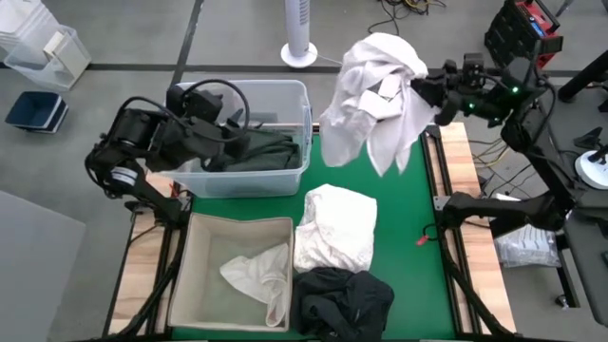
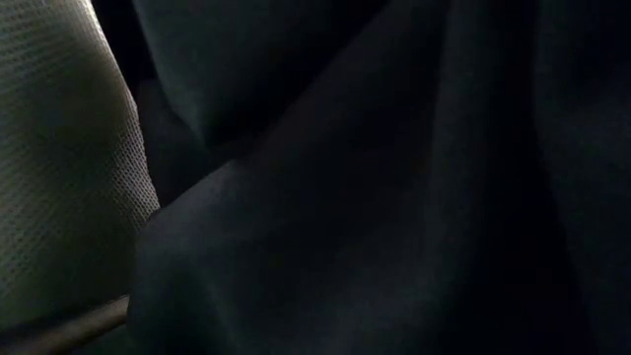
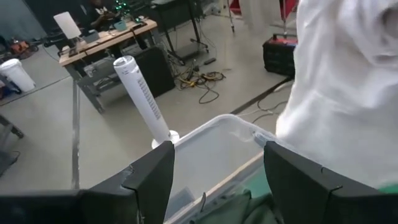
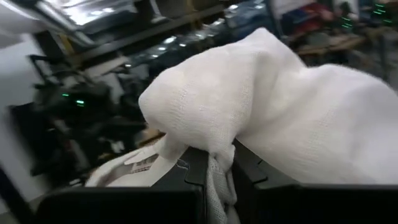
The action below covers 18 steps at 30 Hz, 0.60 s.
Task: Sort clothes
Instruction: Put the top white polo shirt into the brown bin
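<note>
My right gripper (image 1: 429, 92) is high over the table's far side and shut on a white garment (image 1: 375, 95), which also shows in the left wrist view (image 3: 342, 93). My left gripper (image 3: 217, 180) is open and empty above the clear plastic tub (image 1: 285, 90), which holds dark green clothes (image 1: 261, 152). Another white garment (image 1: 334, 228) and a black one (image 1: 342, 299) lie on the green mat. A white garment (image 1: 256, 275) lies in the beige bin (image 1: 190, 237). Dark cloth (image 2: 394, 197) fills the low view. My right gripper pinches a bunched fold of the white garment (image 4: 216, 177) between its two fingers. The fingers come roughly level from the table's right side. The garment is lifted clear of the table and hangs slack below and to the left of the fingers.
The green mat (image 1: 418, 209) has bare room on its right half. A white tower fan (image 1: 299, 33) stands on the floor beyond the far edge. A small red thing (image 1: 425, 237) lies near the mat's right edge.
</note>
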Tool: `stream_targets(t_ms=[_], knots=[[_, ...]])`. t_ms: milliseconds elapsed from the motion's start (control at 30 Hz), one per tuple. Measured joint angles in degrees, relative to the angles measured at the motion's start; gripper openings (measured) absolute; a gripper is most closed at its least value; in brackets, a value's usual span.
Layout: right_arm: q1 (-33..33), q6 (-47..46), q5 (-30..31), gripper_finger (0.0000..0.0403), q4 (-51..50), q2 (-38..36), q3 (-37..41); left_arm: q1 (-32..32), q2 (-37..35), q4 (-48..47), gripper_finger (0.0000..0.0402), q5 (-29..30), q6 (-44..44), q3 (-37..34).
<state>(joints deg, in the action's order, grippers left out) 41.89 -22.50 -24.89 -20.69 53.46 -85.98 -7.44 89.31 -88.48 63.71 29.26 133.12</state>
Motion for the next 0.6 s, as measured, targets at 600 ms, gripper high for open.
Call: stream_targets(t_ms=[600], knots=[[-11.5,0.3,-12.7,0.0019,4.9,12.0,-17.6,0.0,-7.7,3.5,0.0224,-7.1,-3.8,0.0]])
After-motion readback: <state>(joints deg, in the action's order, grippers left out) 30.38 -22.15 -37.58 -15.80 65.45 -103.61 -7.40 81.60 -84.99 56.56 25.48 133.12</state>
